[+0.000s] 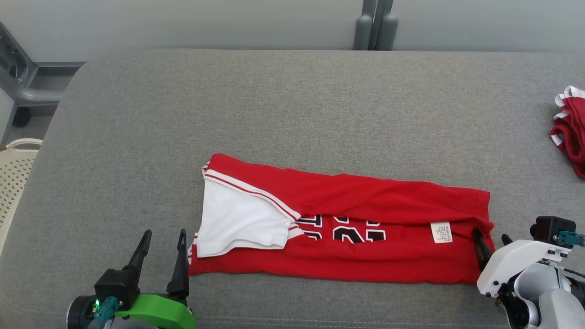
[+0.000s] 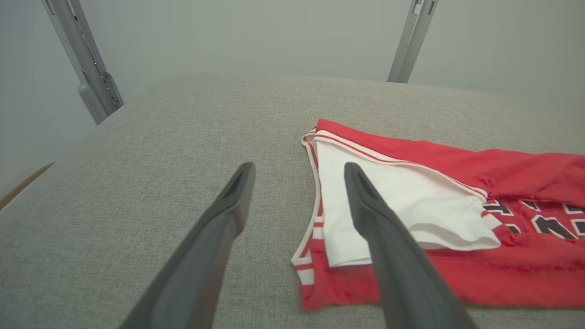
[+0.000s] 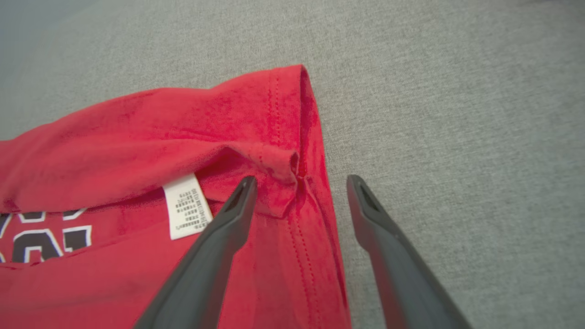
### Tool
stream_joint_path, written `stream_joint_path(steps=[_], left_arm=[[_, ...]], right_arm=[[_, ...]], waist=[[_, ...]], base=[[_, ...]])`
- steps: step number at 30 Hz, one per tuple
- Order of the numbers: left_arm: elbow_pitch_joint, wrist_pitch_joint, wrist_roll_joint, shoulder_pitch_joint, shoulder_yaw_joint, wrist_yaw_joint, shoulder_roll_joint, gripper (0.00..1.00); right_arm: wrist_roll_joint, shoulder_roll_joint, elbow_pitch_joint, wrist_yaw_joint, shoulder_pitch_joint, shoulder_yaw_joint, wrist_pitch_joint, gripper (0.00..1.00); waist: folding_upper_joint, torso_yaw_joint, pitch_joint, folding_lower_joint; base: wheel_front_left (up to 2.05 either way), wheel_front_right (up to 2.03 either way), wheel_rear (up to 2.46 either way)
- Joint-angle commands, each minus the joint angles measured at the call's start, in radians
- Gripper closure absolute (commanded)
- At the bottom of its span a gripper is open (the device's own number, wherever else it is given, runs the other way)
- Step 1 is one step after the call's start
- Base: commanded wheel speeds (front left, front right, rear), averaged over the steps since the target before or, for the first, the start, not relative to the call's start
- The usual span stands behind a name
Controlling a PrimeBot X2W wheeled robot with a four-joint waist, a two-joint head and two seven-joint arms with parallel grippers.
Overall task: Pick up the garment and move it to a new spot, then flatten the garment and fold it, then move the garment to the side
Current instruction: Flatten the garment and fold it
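**Jersey in a long band, both claws spread at its ends**

Far to the left of my left gripper (image 1: 164, 233), a pale basket (image 1: 16, 169) stood off the edge of the grey cushion (image 1: 292, 105). That gripper hung with its fingers spread and nothing between them, just left of the garment's near-left corner. In its wrist view the finger nearer the cloth overlapped the white panel (image 2: 411, 201), but I could not tell whether it touched.

The red garment (image 1: 365, 196) lay between the two claws as a long band. Its far edge was turned over toward me, half covering the black-and-white numbers. A care label (image 1: 441, 232) showed just left of my right gripper (image 1: 490, 235). That claw was spread and empty too, straddling the right hem with one finger over cloth and one over bare cushion.

Up and right of it, well apart, a second red bundle (image 1: 571, 128) sat at the cushion's edge.

By my reading, the relocation and flattening looked done and one lengthwise fold seemed in. Further folding and the move aside appeared to be left.
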Motion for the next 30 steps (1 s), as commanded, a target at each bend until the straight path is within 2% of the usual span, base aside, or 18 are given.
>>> stream_joint_path(steps=[1, 13, 19, 20, 21, 24, 30], left_arm=[[0.001, -0.003, 0.008, -0.017, 0.005, -0.007, -0.003, 0.0], [0.009, -0.003, 0.018, -0.026, 0.013, -0.016, -0.015, 0.0], [0.016, -0.003, 0.018, -0.029, 0.013, -0.024, -0.019, 0.0], [0.017, -0.003, 0.017, -0.029, 0.013, -0.025, -0.02, 0.0], [0.02, -0.003, 0.014, -0.028, 0.014, -0.025, -0.022, 0.0], [0.025, -0.003, 0.011, -0.024, 0.015, -0.028, -0.021, 0.0], [0.034, -0.003, 0.013, -0.017, 0.017, -0.032, -0.019, 0.0]], right_arm=[[0.007, -0.002, 0.013, 0.0, -0.014, 0.001, 0.003, 0.0], [-0.021, -0.001, 0.093, 0.0, -0.061, -0.014, 0.068, 0.0], [-0.057, -0.001, 0.122, -0.001, -0.085, -0.059, 0.151, 0.02], [-0.059, -0.001, 0.122, -0.001, -0.09, -0.062, 0.165, 0.18], [-0.071, 0.0, 0.116, -0.001, -0.098, -0.066, 0.186, 0.52], [-0.093, -0.001, 0.108, -0.001, -0.107, -0.08, 0.213, 1.0], [-0.133, -0.005, 0.082, -0.001, -0.128, -0.129, 0.239, 1.0]], waist=[[0.0, 0.009, 0.009, 0.0], [0.0, 0.031, 0.028, 0.0], [0.0, 0.041, 0.026, 0.0], [0.0, 0.041, 0.026, 0.0], [0.0, 0.041, 0.025, 0.0], [0.0, 0.04, 0.023, 0.0], [0.0, 0.037, 0.015, 0.0]], base=[[0.0, 0.0, 0.0], [0.0, 0.0, 0.0], [0.0, 0.0, 0.0], [0.0, 0.0, 0.0], [0.0, 0.0, 0.0], [0.0, 0.0, 0.0], [0.0, 0.0, 0.0]])
